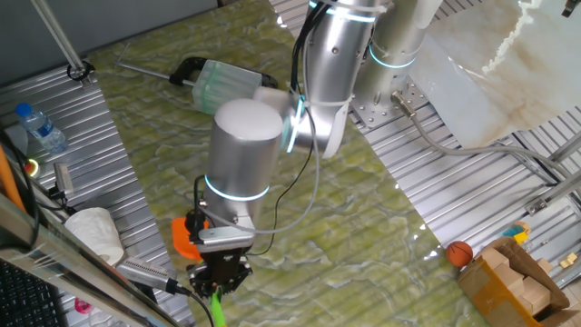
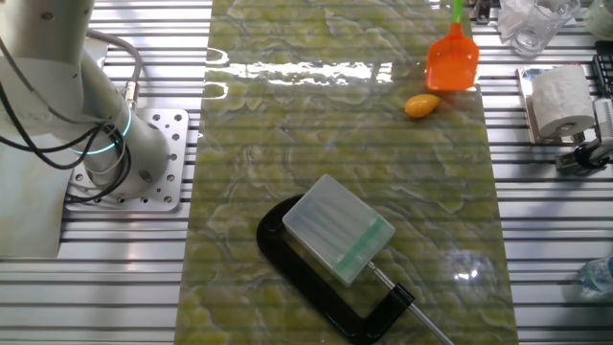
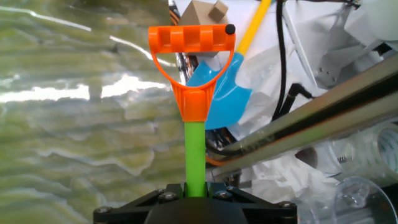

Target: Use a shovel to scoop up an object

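- While the gripper (image 1: 221,278) hangs low over the near edge of the worktop (image 1: 363,218), its fingers look closed on the green shaft of the shovel (image 2: 453,56); the hand view shows the shaft rising straight out of the clamp to the orange D-shaped end, though the fingertips themselves are hidden.
- In the other fixed view the orange blade rests on the far right part of the worktop, and the object (image 2: 421,104), a small yellow-orange oval, lies just beside the blade's front edge, apparently not on it.
- The scoop seems not yet made, so the blade must slide under the oval.
- The smooth round oval may roll away from a push instead of climbing onto the blade, perhaps off the worktop's right edge.
- A blade tilted too steeply could catch on the surface, twisting the shaft in the grip.
- The black clamp (image 2: 330,287) holding a clear box (image 2: 337,228) lies well apart, so it poses little risk.
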Tool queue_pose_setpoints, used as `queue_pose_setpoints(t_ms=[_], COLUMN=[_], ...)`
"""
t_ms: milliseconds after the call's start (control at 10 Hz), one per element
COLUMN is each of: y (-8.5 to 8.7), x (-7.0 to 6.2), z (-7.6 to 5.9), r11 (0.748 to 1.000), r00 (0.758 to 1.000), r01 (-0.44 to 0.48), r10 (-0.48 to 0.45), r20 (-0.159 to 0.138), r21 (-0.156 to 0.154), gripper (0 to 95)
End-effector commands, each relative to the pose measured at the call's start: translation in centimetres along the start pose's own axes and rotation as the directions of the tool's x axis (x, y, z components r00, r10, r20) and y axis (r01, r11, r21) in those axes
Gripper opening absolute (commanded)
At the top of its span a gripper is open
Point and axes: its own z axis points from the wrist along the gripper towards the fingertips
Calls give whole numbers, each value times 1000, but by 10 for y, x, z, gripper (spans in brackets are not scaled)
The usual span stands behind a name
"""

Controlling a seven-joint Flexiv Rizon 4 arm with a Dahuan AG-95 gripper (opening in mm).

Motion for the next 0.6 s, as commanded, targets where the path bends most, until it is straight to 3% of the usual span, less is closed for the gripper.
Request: queue_pose_setpoints(t_ms=[100, 200, 600], y=[-1, -1, -3], x=[1, 1, 5], z=[-1, -1, -2], r11=[999, 999, 998], r00=[999, 998, 997], r01=[-31, -41, -61], r10=[32, 42, 62], r20=[33, 47, 42], r21=[-13, -16, -26], gripper=[0, 0, 0])
